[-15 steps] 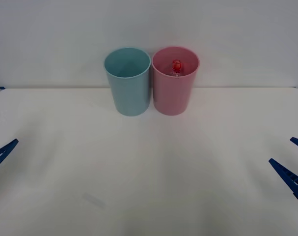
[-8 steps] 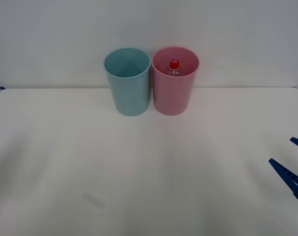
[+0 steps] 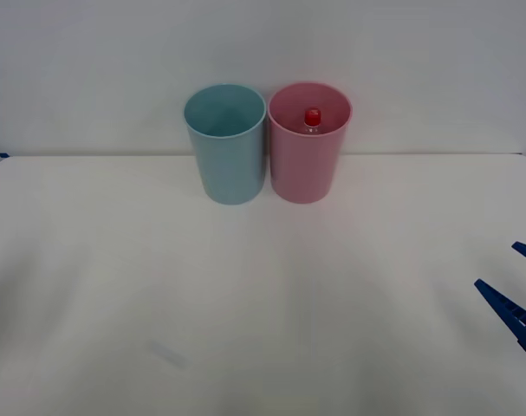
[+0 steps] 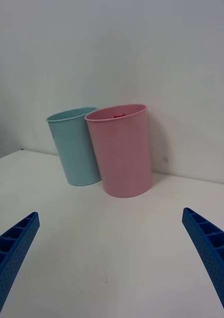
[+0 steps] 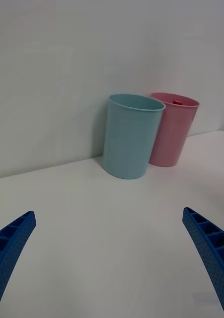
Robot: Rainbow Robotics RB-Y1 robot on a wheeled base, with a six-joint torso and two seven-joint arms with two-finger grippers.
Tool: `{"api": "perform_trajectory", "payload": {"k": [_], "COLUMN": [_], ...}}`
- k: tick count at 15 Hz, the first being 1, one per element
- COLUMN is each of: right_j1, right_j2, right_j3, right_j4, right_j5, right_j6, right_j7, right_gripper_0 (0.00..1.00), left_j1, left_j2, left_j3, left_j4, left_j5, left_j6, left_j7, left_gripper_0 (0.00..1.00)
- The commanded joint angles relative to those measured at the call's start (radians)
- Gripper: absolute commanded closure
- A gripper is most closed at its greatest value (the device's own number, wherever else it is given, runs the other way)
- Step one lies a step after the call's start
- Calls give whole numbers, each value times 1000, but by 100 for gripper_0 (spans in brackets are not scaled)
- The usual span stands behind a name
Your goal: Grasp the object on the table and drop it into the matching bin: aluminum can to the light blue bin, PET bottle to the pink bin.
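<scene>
PET bottle [image 3: 312, 118] sits inside the pink bin [image 3: 305, 165], seemingly upright; right gripper [image 4: 112, 258] and left gripper [image 5: 109, 258] spread wide, little left to spoil

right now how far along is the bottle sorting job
Done: the small clear plastic bottle with the red cap stands inside the tall pink plastic bin, beside the tall light blue plastic bin. In hand: nothing; right gripper and left gripper sit open. Left: nothing visible.
</scene>
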Motion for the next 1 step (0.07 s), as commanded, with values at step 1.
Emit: {"api": "perform_trajectory", "payload": {"k": [1], "right_j1": [0], "right_j2": [0], "right_j3": [0], "right_j4": [0], "right_j5": [0], "right_j6": [0], "right_j7": [0], "right_gripper_0": [0], "left_j1": [0], "left_j2": [0], "left_j3": [0], "left_j4": [0], "left_j5": [0], "left_j6": [1], "left_j7": [0], "left_gripper_0": [0]}}
